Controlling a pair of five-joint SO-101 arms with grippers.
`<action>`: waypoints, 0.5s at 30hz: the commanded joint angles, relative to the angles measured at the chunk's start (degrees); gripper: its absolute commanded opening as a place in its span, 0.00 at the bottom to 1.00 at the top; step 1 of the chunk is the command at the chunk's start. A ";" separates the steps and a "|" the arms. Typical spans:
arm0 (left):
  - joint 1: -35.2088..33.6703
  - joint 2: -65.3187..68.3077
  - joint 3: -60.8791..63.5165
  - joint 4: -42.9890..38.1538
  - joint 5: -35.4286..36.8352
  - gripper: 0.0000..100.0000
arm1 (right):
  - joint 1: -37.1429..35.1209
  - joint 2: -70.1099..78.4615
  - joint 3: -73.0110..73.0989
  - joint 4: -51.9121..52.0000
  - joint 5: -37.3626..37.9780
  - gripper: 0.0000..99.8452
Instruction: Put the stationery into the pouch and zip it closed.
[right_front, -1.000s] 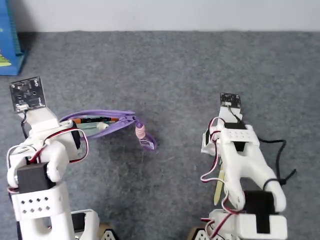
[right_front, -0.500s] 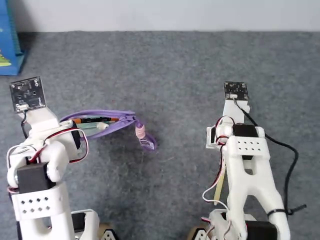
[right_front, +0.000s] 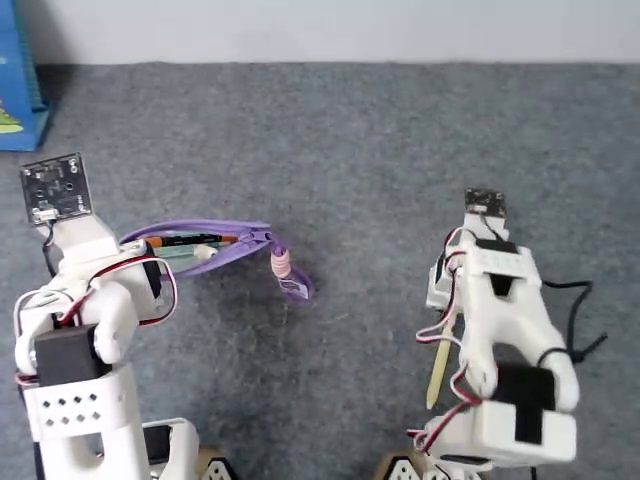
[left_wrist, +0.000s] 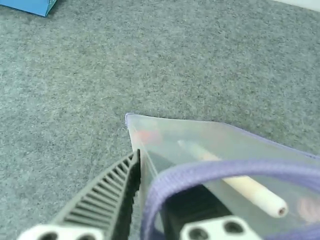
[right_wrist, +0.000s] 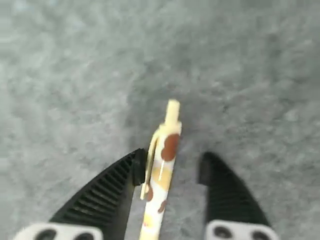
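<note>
The purple-trimmed clear pouch (right_front: 200, 245) lies left of centre, its mouth open, with an orange pen and other stationery inside. A pink zip charm (right_front: 282, 265) hangs off its right end. My left gripper (left_wrist: 147, 175) is shut on the pouch's wall (left_wrist: 200, 145), and a white pen (left_wrist: 235, 182) shows through it. A cream pen with brown spots (right_wrist: 162, 165) lies on the carpet between the fingers of my open right gripper (right_wrist: 172, 167), close against one finger (right_wrist: 107, 192). In the high view the cream pen (right_front: 437, 375) pokes out from under the right arm (right_front: 495, 300).
Grey carpet (right_front: 350, 150) covers the table. A blue box (right_front: 15, 90) stands at the far left back corner, against the white wall. The stretch of carpet between the pouch and the right arm is bare.
The right arm reached forward, then drew back and shifted slightly right over the cream pen. The left arm and the pouch have not moved.
</note>
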 joint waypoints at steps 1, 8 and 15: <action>-0.53 -0.97 -0.75 -0.97 -0.70 0.01 | -0.31 5.93 -5.71 -0.66 0.53 0.00; -0.53 -0.97 -0.75 -0.97 -0.70 0.01 | -0.48 -0.40 -6.51 1.80 0.53 0.01; -0.53 -0.97 -0.75 -0.88 -0.70 0.01 | -5.67 -21.49 -6.51 9.63 0.53 0.01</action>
